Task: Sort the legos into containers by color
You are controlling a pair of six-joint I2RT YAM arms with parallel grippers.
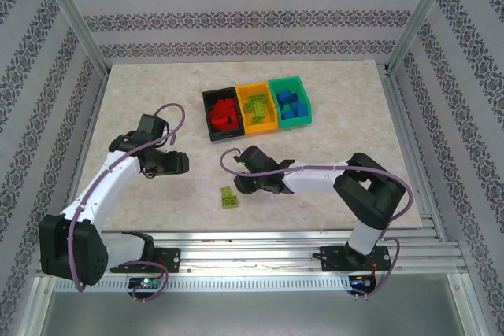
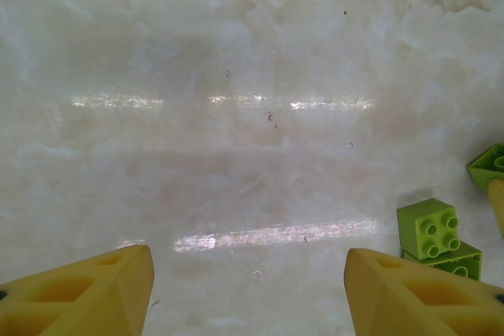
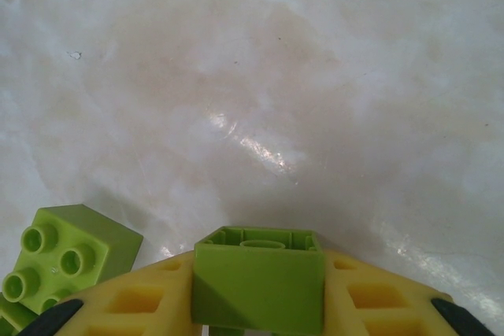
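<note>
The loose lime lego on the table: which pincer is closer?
Right. The right pincer, shut on another lime brick, sits just beside the loose lego; the left pincer hangs open farther away on its other side.

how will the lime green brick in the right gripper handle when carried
Probably stiff: the lime green brick looks like hard moulded plastic, square-edged in the right gripper. Likely light, as its open end shows it hollow. Its smooth sides might slip.

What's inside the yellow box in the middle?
Inside the small orange-yellow plastic bin lie lime green studded plastic bricks, several piled together. Anything beneath them is hidden.
</note>
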